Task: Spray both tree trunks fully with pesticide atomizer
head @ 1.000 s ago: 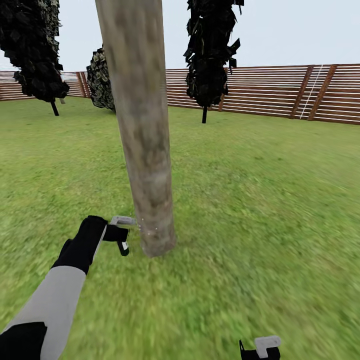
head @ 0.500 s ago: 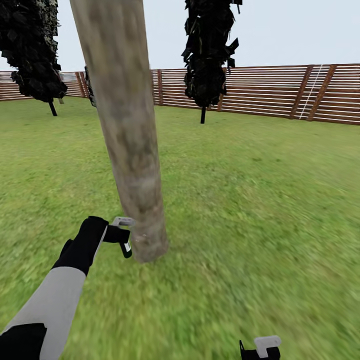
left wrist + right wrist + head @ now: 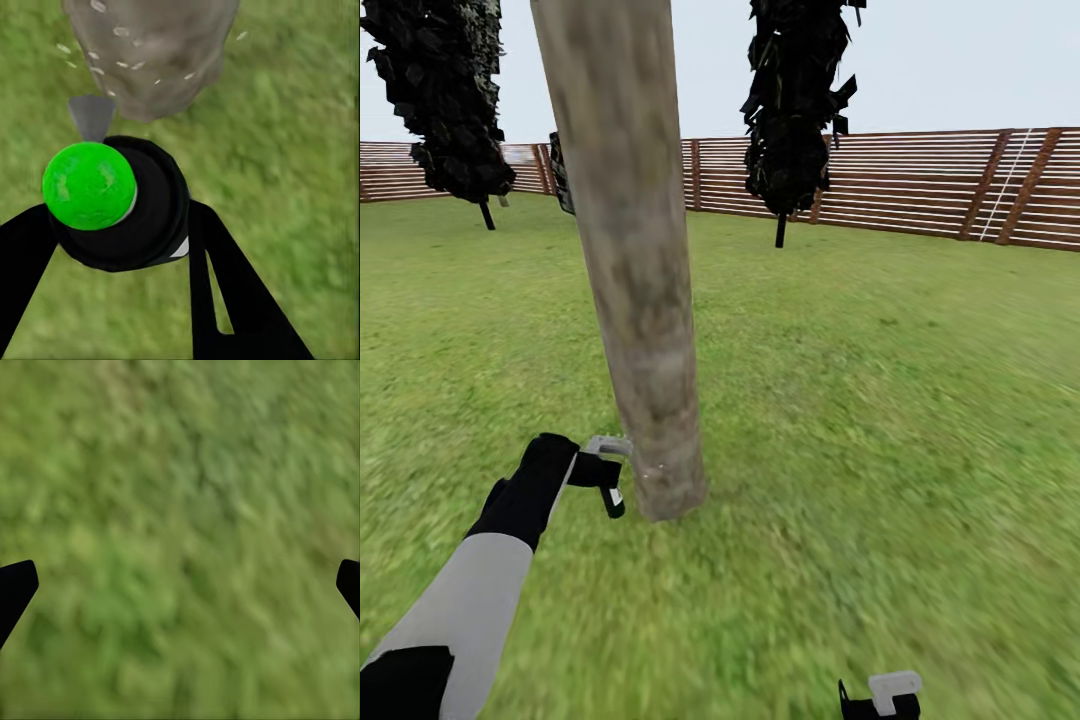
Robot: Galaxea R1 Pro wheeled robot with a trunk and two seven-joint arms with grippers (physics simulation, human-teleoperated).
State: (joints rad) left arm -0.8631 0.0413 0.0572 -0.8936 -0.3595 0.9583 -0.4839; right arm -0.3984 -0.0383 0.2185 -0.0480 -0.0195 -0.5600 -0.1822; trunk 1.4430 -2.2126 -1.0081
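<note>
Item: small dark pesticide atomizer (image 3: pixel 120 202) with green round cap, at the base of the thick mottled grey-brown tree trunk (image 3: pixel 635 260).
You are holding it clamped in your left gripper (image 3: pixel 605 472), nozzle just beside the bark on blurry green grass floor (image 3: pixel 880 400); your right gripper (image 3: pixel 180 585) is hanging spread wide, gripping nothing.

The whole head view shifts, so the camera has turned: the thick grey-brown mottled tree trunk (image 3: pixel 635 270) now leans less across the frame than half a second ago, its base sitting slightly further from the left gripper (image 3: pixel 610 478).
</note>
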